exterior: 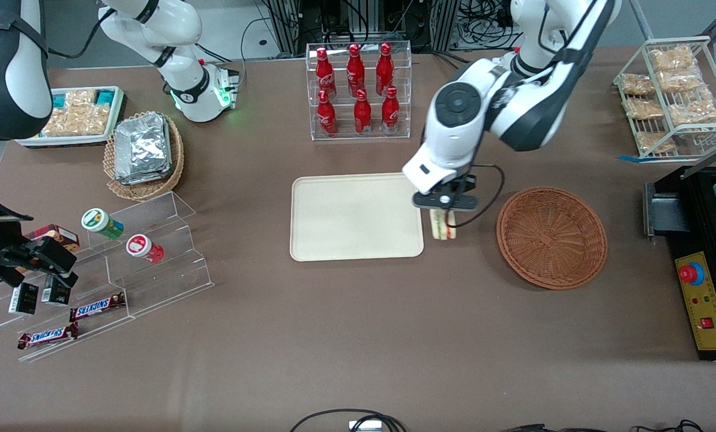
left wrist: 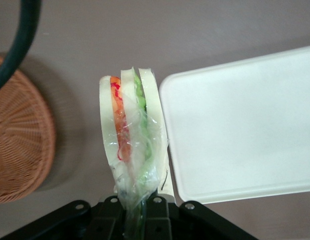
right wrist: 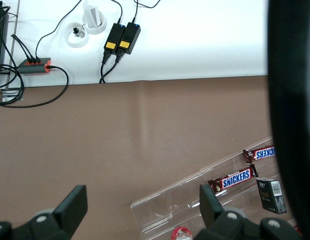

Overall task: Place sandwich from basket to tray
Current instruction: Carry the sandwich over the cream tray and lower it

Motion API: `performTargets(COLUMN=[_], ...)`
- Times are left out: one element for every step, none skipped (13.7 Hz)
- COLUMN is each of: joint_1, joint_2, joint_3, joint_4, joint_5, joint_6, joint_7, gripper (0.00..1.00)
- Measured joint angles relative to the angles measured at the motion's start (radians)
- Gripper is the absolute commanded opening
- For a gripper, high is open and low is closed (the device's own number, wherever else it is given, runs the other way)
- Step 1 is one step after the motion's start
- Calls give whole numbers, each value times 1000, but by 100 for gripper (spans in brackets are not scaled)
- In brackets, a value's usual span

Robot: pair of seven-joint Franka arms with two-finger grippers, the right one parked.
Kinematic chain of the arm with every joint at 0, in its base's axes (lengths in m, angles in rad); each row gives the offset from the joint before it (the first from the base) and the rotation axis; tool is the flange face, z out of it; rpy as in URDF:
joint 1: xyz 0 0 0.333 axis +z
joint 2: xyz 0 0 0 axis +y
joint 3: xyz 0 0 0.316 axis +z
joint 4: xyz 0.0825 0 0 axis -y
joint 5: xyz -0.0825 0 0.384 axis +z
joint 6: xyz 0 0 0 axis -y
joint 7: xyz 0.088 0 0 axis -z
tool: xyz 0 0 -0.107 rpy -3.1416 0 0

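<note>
- Snickers bars (exterior: pixel 72 320) lie nearest the front camera, on the lowest steps of the clear acrylic riser (exterior: pixel 147 264) toward the parked arm's end of the desk (exterior: pixel 358 348).
- You have the sandwich (left wrist: pixel 132 145) clamped in the left arm's gripper (exterior: pixel 445 211); the jaws are clenched on its narrow end, and the wedge hangs below them, off the desk, with its orange, red and green layers showing through the clear wrap.
- Look at the gap it hangs over: the sandwich sits between the tray (exterior: pixel 315 240) and the basket (exterior: pixel 551 237), just beside the tray's edge and apart from the basket's rim.
- Your wrist camera shows the same thing: the tray's rounded corner lies right next to the bread, and the wicker basket is farther off.
- You can see nothing lying in the basket, and the tray's cream surface is bare.
- Farther from the front camera than the tray stands a clear rack of red bottles (exterior: pixel 358 90).
- Toward the parked arm's end you will find a lighter wicker basket with foil packs (exterior: pixel 143 150) and a white tray of snack packets (exterior: pixel 78 114).
- Toward the working arm's end, a white wire rack (exterior: pixel 673 99) holds bagged snacks.
</note>
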Motion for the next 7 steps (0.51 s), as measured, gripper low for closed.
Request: performTargets(joint_1=[-21,-38,-54,-70,-86,-101,-115], joint_2=[28,55,78,100,119,140,161], joint_3=[0,0,0,0,0,0,0], joint_4=[0,0,0,0,0,0,0], joint_5=[7,18,28,34,36,37,38], joint_6=[22,41,58,68,74,86,100], joint_7=[0,0,0,-2,-8,-20,-34], gripper=[4,5,5,5,5,5,5])
